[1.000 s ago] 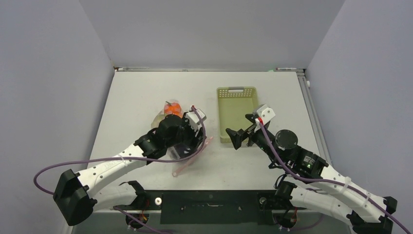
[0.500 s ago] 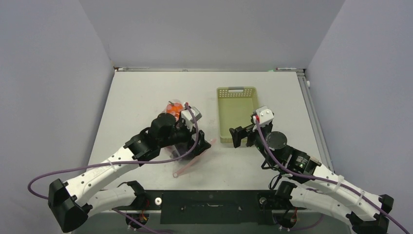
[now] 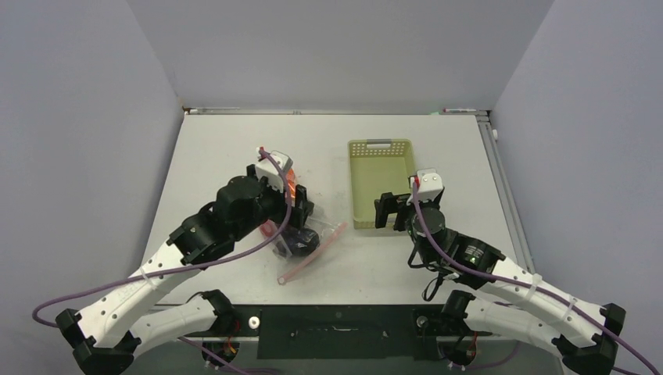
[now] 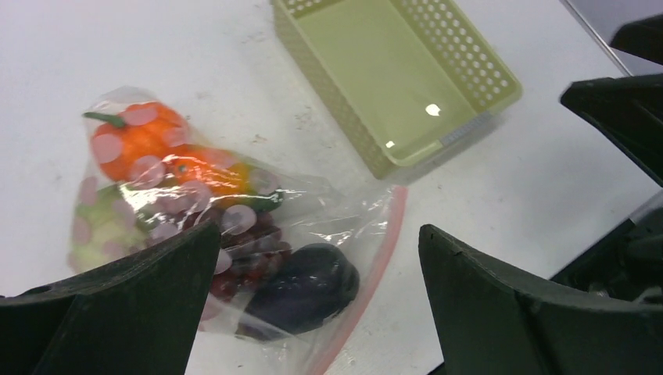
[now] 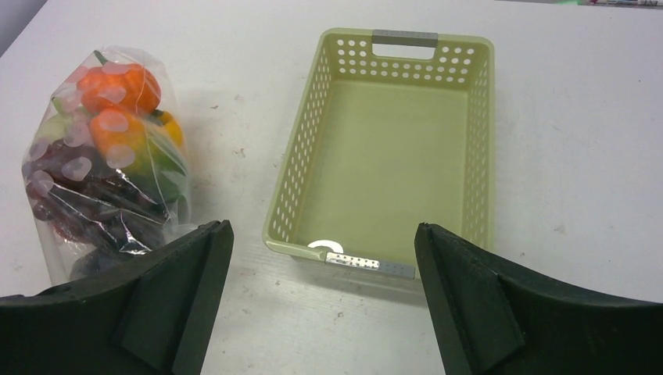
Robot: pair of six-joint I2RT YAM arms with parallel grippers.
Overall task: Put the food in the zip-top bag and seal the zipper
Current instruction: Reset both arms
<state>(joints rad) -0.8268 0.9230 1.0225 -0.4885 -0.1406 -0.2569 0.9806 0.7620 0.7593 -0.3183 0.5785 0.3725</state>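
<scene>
The zip-top bag (image 4: 234, 211) lies flat on the table with the food inside: an orange pumpkin (image 4: 133, 137), yellow-orange and green pieces, dark grapes and a purple eggplant (image 4: 305, 285). Its pink-red zipper (image 4: 371, 281) runs along the near right edge; I cannot tell whether it is closed. My left gripper (image 4: 317, 305) is open and empty, above the bag's eggplant end. My right gripper (image 5: 324, 301) is open and empty, hovering over the table just before the basket. In the top view the bag (image 3: 306, 242) lies under the left gripper (image 3: 301, 217), with the right gripper (image 3: 393, 212) apart to its right.
A pale green slatted basket (image 3: 381, 183) stands empty right of the bag; it shows in the right wrist view (image 5: 391, 148) and the left wrist view (image 4: 399, 78). The bag (image 5: 102, 156) lies close to the basket's left side. Grey walls enclose the table.
My left gripper has lifted off the bag and shifted slightly left, leaving the bag on the table. My right gripper has shifted slightly right, toward the basket's near edge.
</scene>
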